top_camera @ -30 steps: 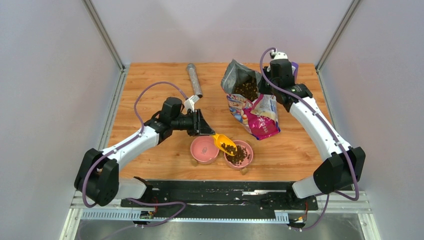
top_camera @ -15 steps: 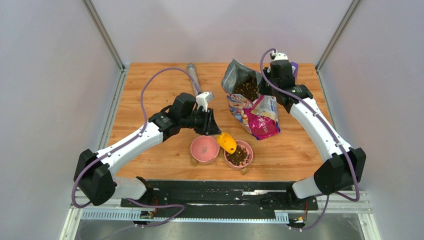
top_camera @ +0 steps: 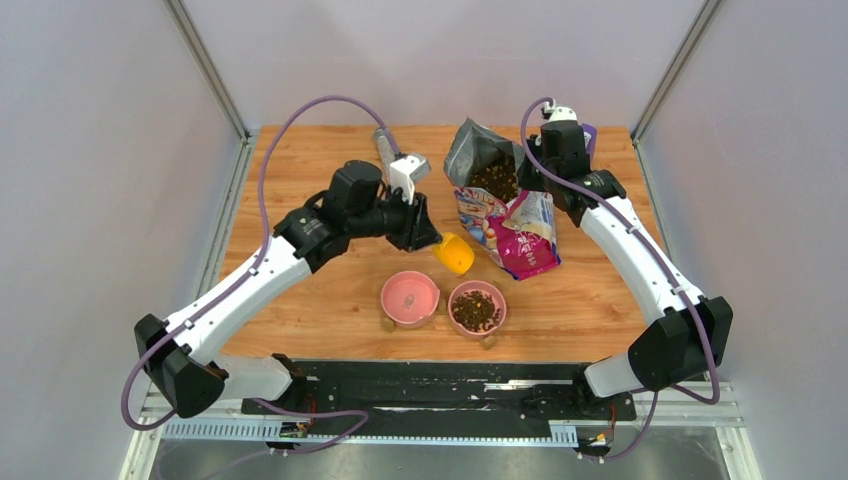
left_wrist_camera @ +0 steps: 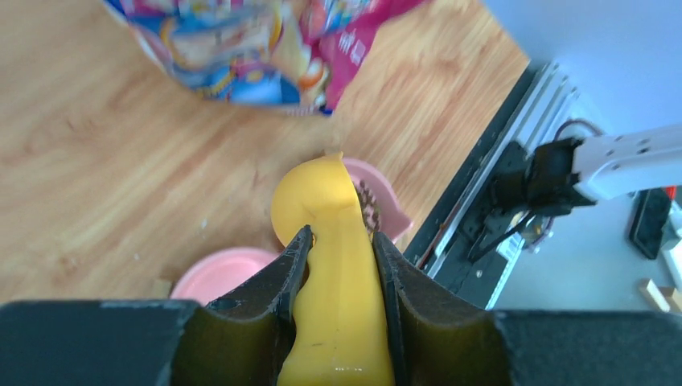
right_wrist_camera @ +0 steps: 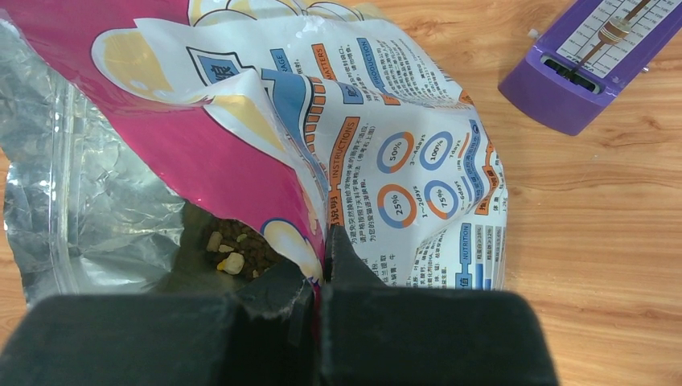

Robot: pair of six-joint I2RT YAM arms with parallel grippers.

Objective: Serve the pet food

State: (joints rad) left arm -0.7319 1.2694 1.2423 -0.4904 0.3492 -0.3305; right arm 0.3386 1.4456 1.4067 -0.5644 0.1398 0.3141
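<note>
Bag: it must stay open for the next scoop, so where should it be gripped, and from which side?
Likely the bag by its mouth's thin rim, from the right, as the right gripper pinches it now: that edge is flat, and the scoop is on the left.

Both arms extended, both grippers holding
Left arm reaches forward and inward, left gripper (left_wrist_camera: 339,235) clamped partway on the yellow scoop (left_wrist_camera: 320,191) handle; right arm stretches to the far side, right gripper (right_wrist_camera: 322,245) pinched tight on the bag (right_wrist_camera: 402,121) rim
</note>
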